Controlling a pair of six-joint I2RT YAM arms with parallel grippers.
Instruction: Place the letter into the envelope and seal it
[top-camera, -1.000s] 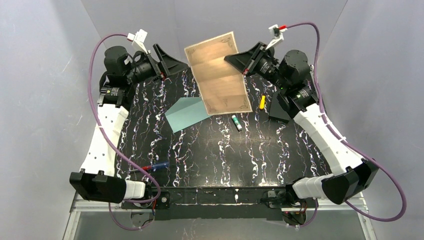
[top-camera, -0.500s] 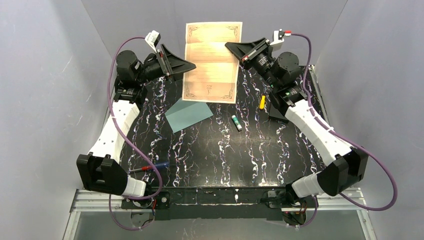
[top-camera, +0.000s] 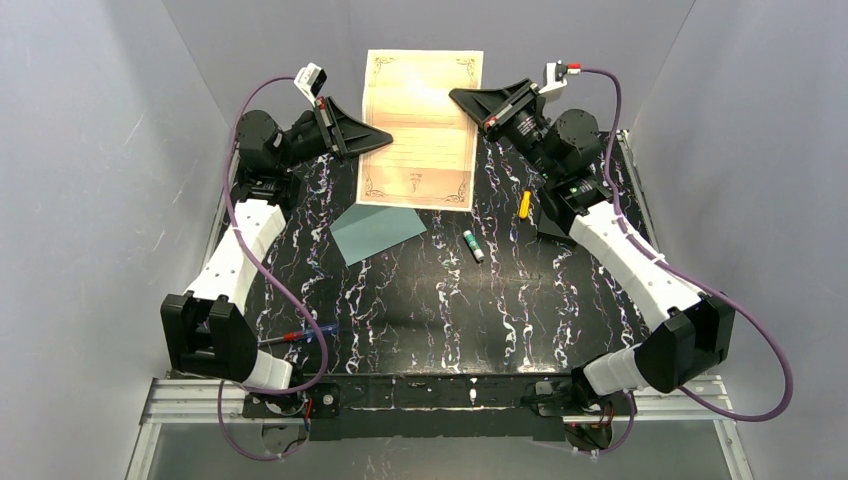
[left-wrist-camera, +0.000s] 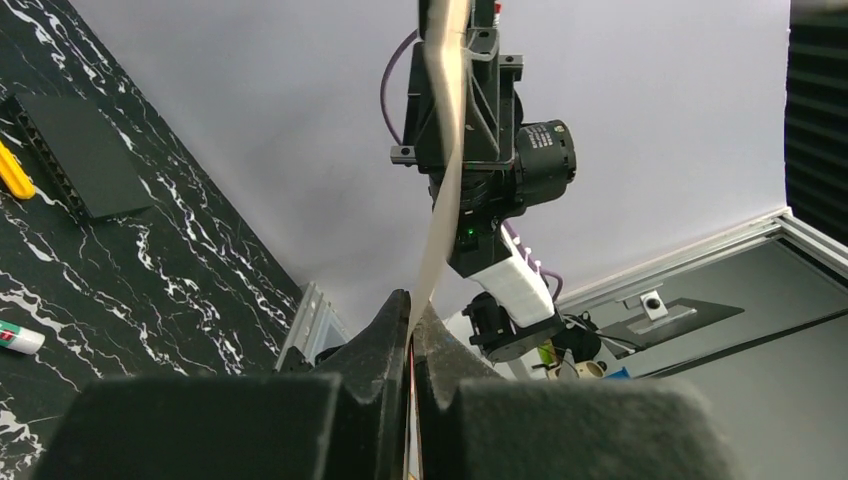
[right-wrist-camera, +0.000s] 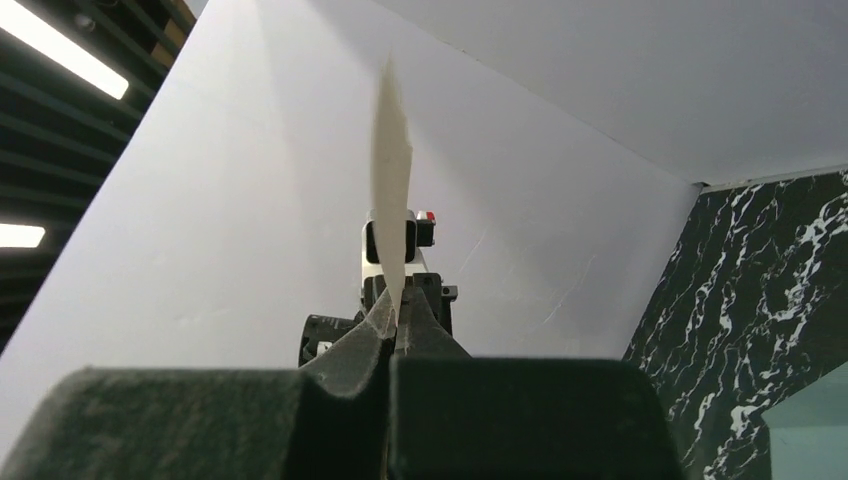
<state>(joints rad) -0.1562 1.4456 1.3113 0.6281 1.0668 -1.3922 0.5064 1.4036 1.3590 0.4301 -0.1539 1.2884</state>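
Note:
The tan letter (top-camera: 420, 130) with its reddish border hangs in the air at the back of the table, stretched flat between both grippers. My left gripper (top-camera: 385, 132) is shut on its left edge. My right gripper (top-camera: 455, 97) is shut on its right edge, higher up. In the left wrist view the letter (left-wrist-camera: 445, 150) shows edge-on, rising out of the pinched left gripper (left-wrist-camera: 412, 310). In the right wrist view the letter (right-wrist-camera: 390, 180) stands as a thin blade above the closed right gripper (right-wrist-camera: 397, 305). The teal envelope (top-camera: 378, 230) lies flat on the table below the letter, apart from both grippers.
A white glue stick (top-camera: 474, 245) lies right of the envelope, and a yellow tool (top-camera: 524, 203) beyond it. A black block (left-wrist-camera: 75, 155) sits by the right arm. A red and blue pen (top-camera: 300, 335) lies near the front left. Grey walls stand close on three sides.
The left gripper moved in and closed on the letter's left edge. The letter swung from tilted to square, held by both grippers. The right gripper stayed shut on it.

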